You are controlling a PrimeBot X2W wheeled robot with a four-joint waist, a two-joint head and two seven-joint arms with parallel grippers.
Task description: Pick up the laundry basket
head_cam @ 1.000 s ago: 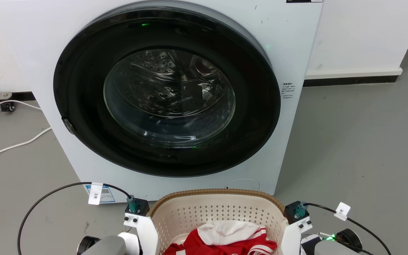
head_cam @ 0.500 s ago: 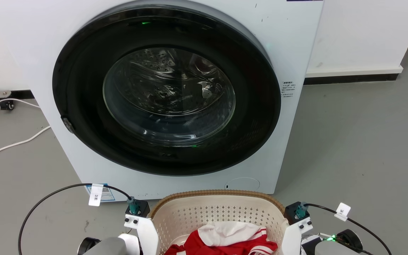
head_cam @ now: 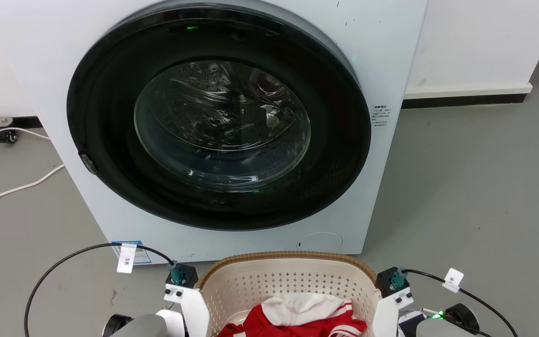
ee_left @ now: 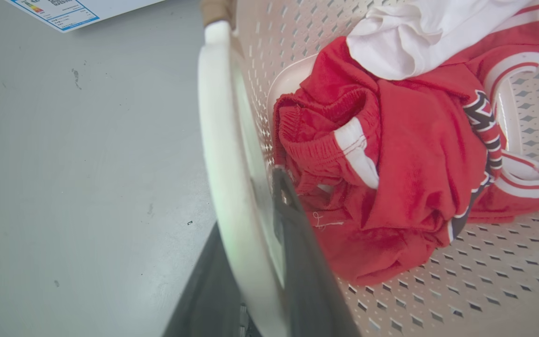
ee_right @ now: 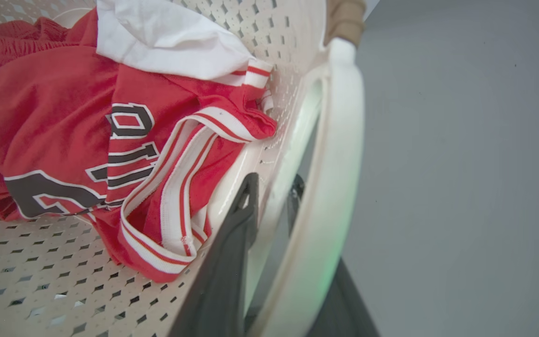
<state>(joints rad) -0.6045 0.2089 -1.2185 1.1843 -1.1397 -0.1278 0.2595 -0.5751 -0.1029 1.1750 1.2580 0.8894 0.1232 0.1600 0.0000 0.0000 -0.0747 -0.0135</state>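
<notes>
Two tools are on the job, one for each side of the laundry basket (head_cam: 288, 281). The basket lies close in front of me on the grey floor (head_cam: 461, 187), just before the foot of the front-loading washing machine (head_cam: 232, 121), whose door is closed.

My left tool (ee_left: 251, 206) straddles the white left loop handle (ee_left: 222, 140), with one dark finger inside the basket wall and the other outside. It looks clamped there. My right tool (ee_right: 274, 185) is set the same way over the white right loop handle (ee_right: 339, 140), and I judge it closed on that handle too.

A red jersey (ee_left: 405, 164) is heaped in the basket with a white garment (ee_left: 419, 37) on top of it, and both sit well below the brown rim.

I take the grasp to be made and the lift to be the step in hand. I cannot tell whether the base is clear of the floor.

The next move is to raise both arms together at an even pace, so the basket stays level and neither handle twists out of a tool. The basket should also come slightly back toward me, to keep its far rim clear of the washer's front panel.
</notes>
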